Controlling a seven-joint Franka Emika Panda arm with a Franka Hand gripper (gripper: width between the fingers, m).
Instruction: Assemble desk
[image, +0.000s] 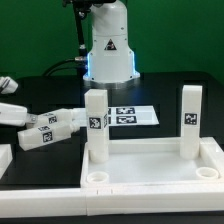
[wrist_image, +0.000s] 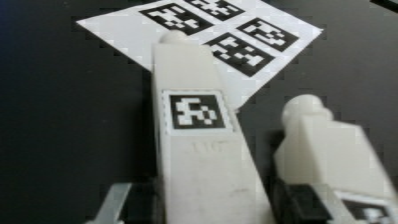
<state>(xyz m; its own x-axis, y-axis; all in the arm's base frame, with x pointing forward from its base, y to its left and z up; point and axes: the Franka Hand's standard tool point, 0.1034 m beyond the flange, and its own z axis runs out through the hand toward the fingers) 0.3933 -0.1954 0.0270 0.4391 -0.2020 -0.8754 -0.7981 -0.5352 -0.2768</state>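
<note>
White plastic against a black worktop (image: 40, 85): the desk's top (image: 150, 162) lies along the edge nearest the exterior camera. Two standing legs (image: 95, 125) are planted at its far corners, and the two near sockets (image: 97, 178) are open. Mid-worktop sits the marker board (image: 130, 115). Toward the worktop's edge on the exterior view's left lie two loose legs (image: 50, 128), just beside each other. Seen from the wrist, the gripper (wrist_image: 192, 205) straddles the tagged leg (wrist_image: 192, 112), a finger on either side; it is pinching the leg. The spare leg (wrist_image: 320, 150) lies close alongside. From where I stand, this looks like the pick-up of leg three. Done well, the fingers meet the flat sides squarely, clear of the neighbour. The lift then goes straight up, so the spare leg is not dragged along.
</note>
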